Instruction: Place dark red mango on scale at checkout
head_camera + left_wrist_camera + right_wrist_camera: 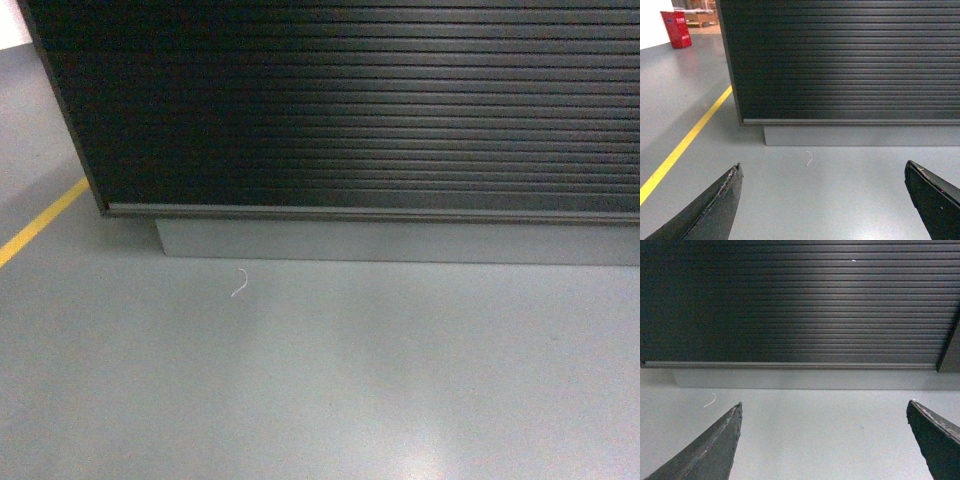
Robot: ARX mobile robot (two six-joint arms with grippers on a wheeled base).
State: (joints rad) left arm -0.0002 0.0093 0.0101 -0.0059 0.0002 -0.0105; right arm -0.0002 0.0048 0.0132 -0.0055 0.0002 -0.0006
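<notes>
The checkout fills the top of the head view as a black, horizontally ribbed front panel on a grey plinth. Its left corner shows in the left wrist view, where the checkout rises above the floor. The right wrist view also faces the checkout. My left gripper is open over bare floor, nothing between its dark fingers. My right gripper is open too, also empty. Neither gripper appears in the head view. The dark red mango and the scale are out of view.
A yellow floor line runs along the left, also visible as a yellow line in the head view. A small white scrap lies on the grey floor before the plinth. A red box stands far back left.
</notes>
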